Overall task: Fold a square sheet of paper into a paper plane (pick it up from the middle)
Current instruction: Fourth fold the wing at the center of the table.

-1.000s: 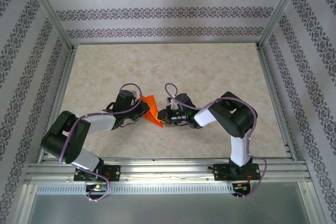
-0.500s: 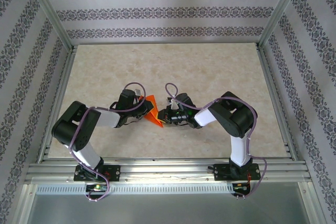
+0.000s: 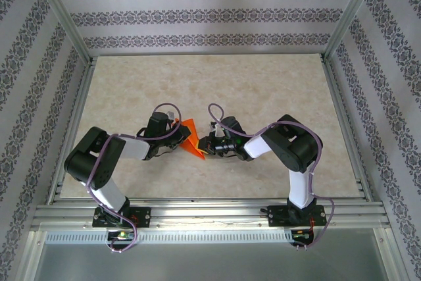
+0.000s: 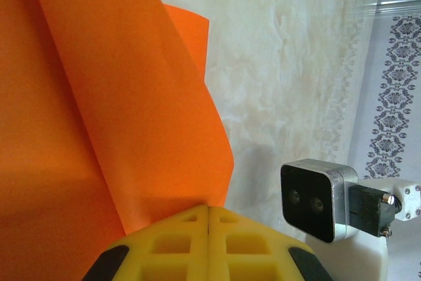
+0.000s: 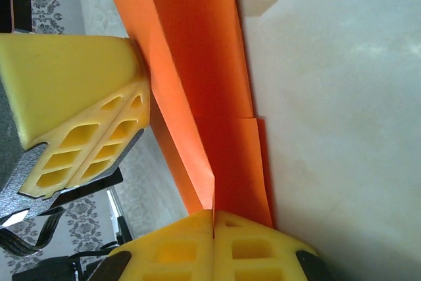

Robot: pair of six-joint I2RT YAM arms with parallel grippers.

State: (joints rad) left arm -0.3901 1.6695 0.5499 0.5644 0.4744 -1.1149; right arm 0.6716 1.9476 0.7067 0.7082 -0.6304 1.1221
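Observation:
The bright orange sheet of paper (image 3: 190,141) is folded into a pointed, layered wedge like a paper plane. It is held just above the table between both arms. My left gripper (image 3: 179,137) is shut on its left edge. In the left wrist view the yellow fingertips (image 4: 171,241) of that gripper (image 4: 208,210) pinch the paper (image 4: 118,97). My right gripper (image 3: 204,145) is shut on the lower right end. In the right wrist view this gripper (image 5: 214,214) clamps the creased paper (image 5: 197,44), with the left gripper's yellow fingers (image 5: 79,97) close beside it.
The beige marbled table (image 3: 263,97) stretches away behind and to both sides of the grippers. Aluminium rails (image 3: 210,212) and patterned walls (image 3: 210,14) box it in. The right arm's wrist camera (image 4: 314,199) sits close to the left gripper.
The left arm's elbow has swung inward toward the middle and risen. Both grippers stay shut on the paper, which has barely shifted.

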